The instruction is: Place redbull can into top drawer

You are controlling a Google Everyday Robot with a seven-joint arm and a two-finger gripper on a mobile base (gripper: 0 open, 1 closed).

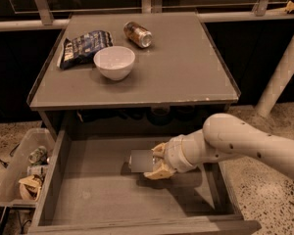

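A: Gripper [156, 161], where?

B: It is seen inside the open drawer [53, 180], right of the middle, reached in from the right on the white arm [245, 146]. The tan fingers [156, 173] are clamped on the right end of the silver can [140, 159], one above it and one below.

A: Can position?

B: It is held on its side, long axis running left to right, over the drawer floor near the centre and a little toward the back. A shadow is cast under it. Whether the floor is touched cannot be told.

A: Anything close to the arm?

B: The back of the drawer is overhung by the front edge of the worktop [186, 77], which sits just above the arm. The drawer's right wall is crossed by the arm and partly hidden by it.

A: Other items?

B: A white bowl [114, 61] is set left of centre on the worktop. A dark blue chip bag [83, 47] is laid just beside it, to the back left. A brown can [137, 34] is laid on its side behind the bowl, apart from it. A clear bin [10, 173] with cans and wrappers is placed on the floor just beside the drawer's left wall. A white post [284, 72] is seen on the right, well apart from the drawer.
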